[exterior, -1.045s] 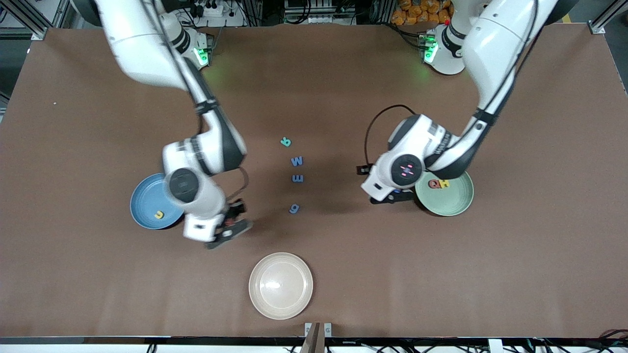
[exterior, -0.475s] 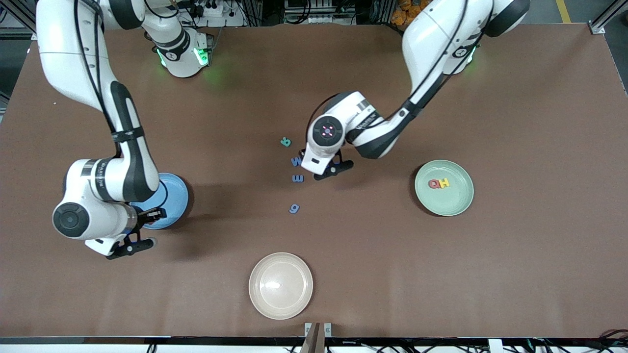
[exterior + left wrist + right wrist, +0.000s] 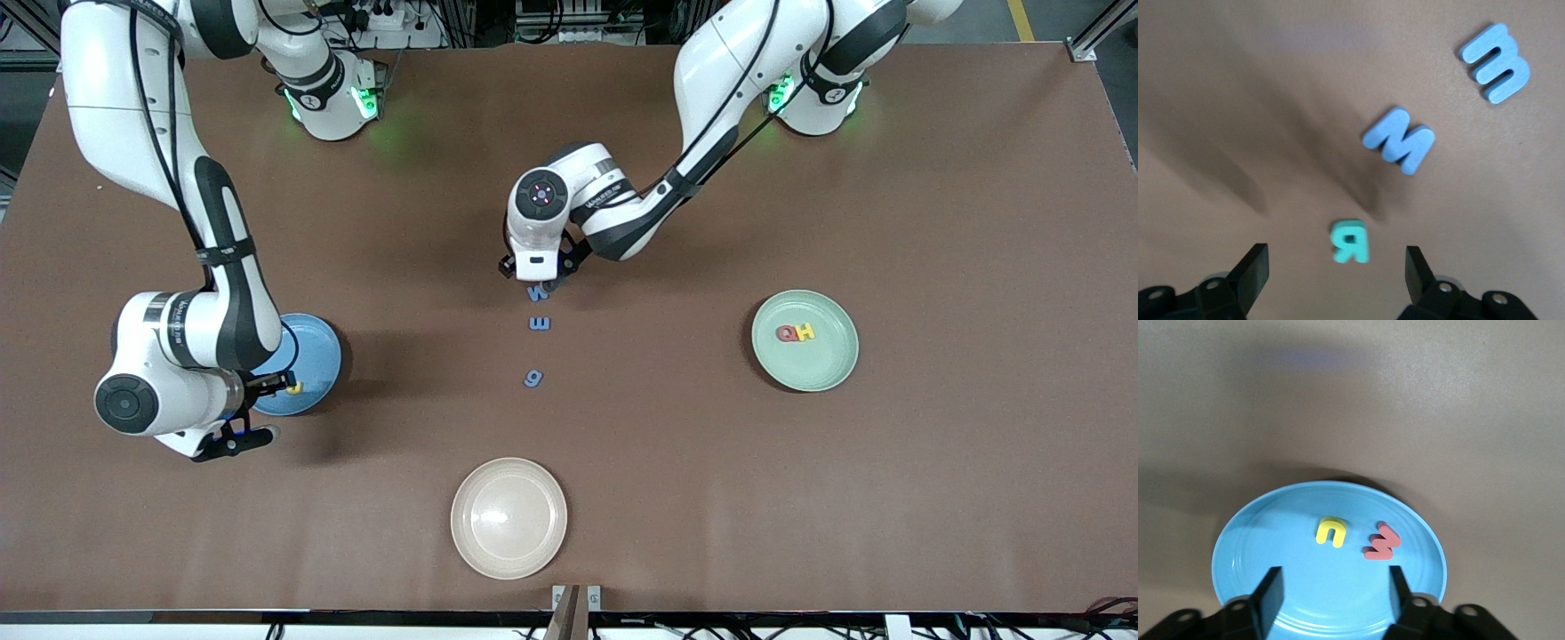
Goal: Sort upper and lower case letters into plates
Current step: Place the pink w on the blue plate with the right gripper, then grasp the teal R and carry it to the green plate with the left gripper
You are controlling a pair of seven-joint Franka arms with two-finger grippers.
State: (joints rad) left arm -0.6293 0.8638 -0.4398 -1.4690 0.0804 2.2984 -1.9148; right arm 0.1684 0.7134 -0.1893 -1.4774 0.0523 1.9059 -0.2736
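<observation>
Left claw [image 3: 1335, 267] hangs spread and empty over the teal letter [image 3: 1351, 241], which lies flat on the counter [image 3: 933, 480] between the two fingers [image 3: 1251, 270] in the left wrist view; nothing is pinched yet.

Taking the blue W [image 3: 537, 292] as reference, the loose letters run in a line:
- Teal letter: just beside the blue W, farther from the front camera, hidden under the left wrist in the front view.
- Blue E-shaped letter [image 3: 540, 324]: just nearer the camera than the W.
- Blue g-shaped letter [image 3: 533, 379]: nearer the camera again, well apart from the W.

Mint green plate [image 3: 830, 372], well toward the left arm's end of the counter from the W, holds a red Q [image 3: 786, 333] and a yellow H [image 3: 805, 332], touching side by side. Sky blue plate [image 3: 1271, 540], well toward the right arm's end, holds a yellow u-shaped letter [image 3: 1332, 532] and a red w-shaped letter [image 3: 1382, 543], near each other but apart.

Right claw [image 3: 1333, 583] is over the sky blue plate, spread and empty, the red piece lying free on the plate.

Cream plate [image 3: 508, 518], nearest the camera, holds nothing.

Assessment: four letters are placed, two per plate; four remain on the counter. Roughly half of the sort appears done. The teal letter looks to be the next pick.
</observation>
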